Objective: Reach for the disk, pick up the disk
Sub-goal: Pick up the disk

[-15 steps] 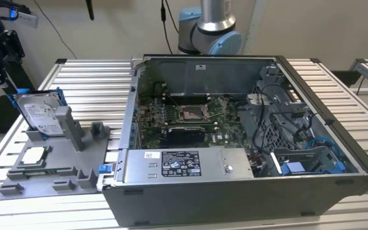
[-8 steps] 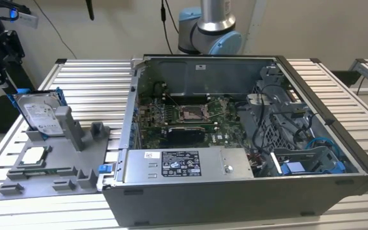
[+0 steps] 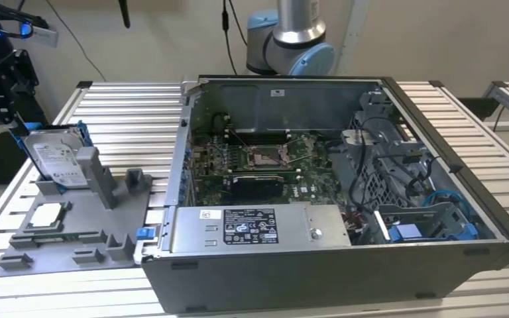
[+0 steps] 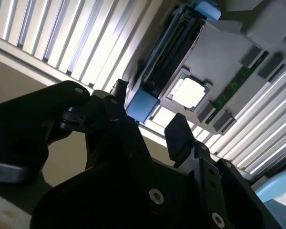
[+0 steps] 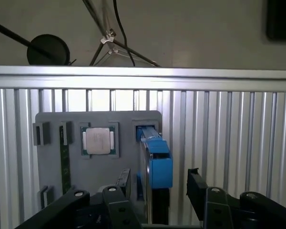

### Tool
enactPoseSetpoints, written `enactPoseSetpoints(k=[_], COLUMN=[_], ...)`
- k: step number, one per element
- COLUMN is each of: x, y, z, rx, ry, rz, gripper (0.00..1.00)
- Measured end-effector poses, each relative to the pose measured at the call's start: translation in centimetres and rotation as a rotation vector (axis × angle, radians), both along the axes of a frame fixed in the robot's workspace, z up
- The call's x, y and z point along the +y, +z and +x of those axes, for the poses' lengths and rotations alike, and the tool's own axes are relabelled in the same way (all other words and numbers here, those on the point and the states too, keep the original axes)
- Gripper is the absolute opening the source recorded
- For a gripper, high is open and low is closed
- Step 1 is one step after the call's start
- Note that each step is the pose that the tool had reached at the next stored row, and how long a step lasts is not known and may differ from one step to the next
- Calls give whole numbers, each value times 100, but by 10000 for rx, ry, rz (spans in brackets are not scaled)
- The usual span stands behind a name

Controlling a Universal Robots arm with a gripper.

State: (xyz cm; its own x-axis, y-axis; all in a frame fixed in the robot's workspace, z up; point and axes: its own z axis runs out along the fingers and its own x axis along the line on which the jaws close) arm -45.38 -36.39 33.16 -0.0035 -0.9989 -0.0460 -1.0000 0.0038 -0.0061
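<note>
The gripper (image 5: 159,175) is spread wide and holds nothing. In the first wrist view its two black fingers (image 5: 125,180) sit on either side of the disk's blue-framed edge, apart from it. In the exterior view the disk (image 3: 56,159) stands on edge in a grey tray (image 3: 77,222) on the slatted table (image 3: 130,106). That is off the exterior view's left of the open computer case (image 3: 325,271), and a square chip (image 3: 46,216) lies near it.

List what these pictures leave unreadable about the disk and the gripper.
- The disk is edge-on in both wrist views, so its flat sides are hidden.
- Its lower end sits behind the gray fixture post in the exterior view.
- The gripper is dark and cut by the exterior view's left edge, so its reach over the disk is unclear there.
</note>
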Motion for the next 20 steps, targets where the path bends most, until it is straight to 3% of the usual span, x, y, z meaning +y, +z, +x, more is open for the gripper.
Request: enactPoseSetpoints(k=[20], x=[-1], y=[-362], z=[2], rx=[0], ry=[578], rz=[-1], gripper=[100])
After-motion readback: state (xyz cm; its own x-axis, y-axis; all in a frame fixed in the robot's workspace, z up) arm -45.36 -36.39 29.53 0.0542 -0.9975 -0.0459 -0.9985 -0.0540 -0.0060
